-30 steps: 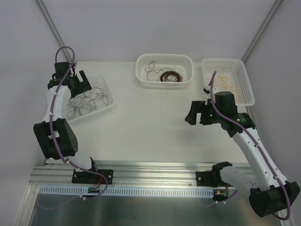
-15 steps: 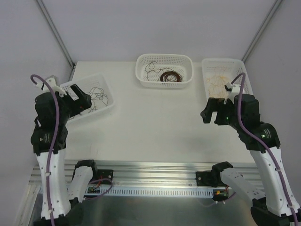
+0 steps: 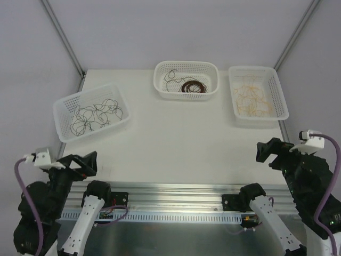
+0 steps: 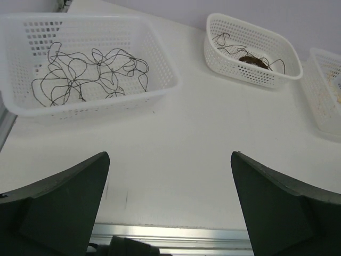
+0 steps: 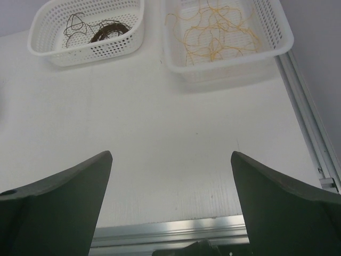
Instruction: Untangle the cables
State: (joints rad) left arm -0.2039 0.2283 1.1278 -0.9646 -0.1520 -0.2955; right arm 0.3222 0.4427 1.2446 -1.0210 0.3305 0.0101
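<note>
Thin black cable strands (image 3: 96,114) lie spread in the left white basket (image 3: 65,106); they also show in the left wrist view (image 4: 88,74). A dark brown coil with loose strands (image 3: 189,86) lies in the middle basket (image 3: 160,72), also in the right wrist view (image 5: 104,32). Yellow-tan strands (image 3: 253,98) lie in the right basket (image 3: 281,96), also in the right wrist view (image 5: 218,29). My left gripper (image 3: 84,161) is open and empty at the near left edge. My right gripper (image 3: 269,151) is open and empty at the near right edge. Both are far from the baskets.
The white table (image 3: 176,138) lies between the baskets and the metal rail (image 3: 170,194) at the near edge. Enclosure walls and corner posts (image 3: 64,37) stand around the table. The middle basket also shows in the left wrist view (image 4: 290,50).
Both arms have pulled back from the left and right baskets to the near edge of the table. Both grippers stay open and empty. The cables have not moved.
</note>
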